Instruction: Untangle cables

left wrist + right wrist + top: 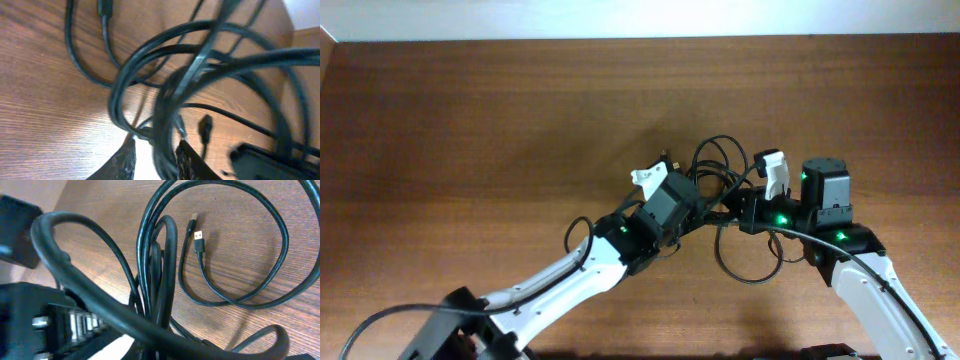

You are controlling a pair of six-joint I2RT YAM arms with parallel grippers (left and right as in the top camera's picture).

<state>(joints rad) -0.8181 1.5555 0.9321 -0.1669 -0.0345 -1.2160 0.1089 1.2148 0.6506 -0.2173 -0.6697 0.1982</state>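
The cables are a knot of thin black loops at the table's middle, with one loop trailing toward the front. My left gripper reaches in from the left and my right gripper from the right, and they meet at the knot. In the left wrist view a bundle of cables runs down between the two fingers, gripper closing on it. In the right wrist view several strands converge at the gripper, whose fingers are hidden behind a blurred cable. A gold-tipped plug lies loose.
The wooden table runs to a pale wall at the back. A small black plug hangs in the left wrist view beside a dark block. A dark body with metal slots fills the right wrist view's lower left.
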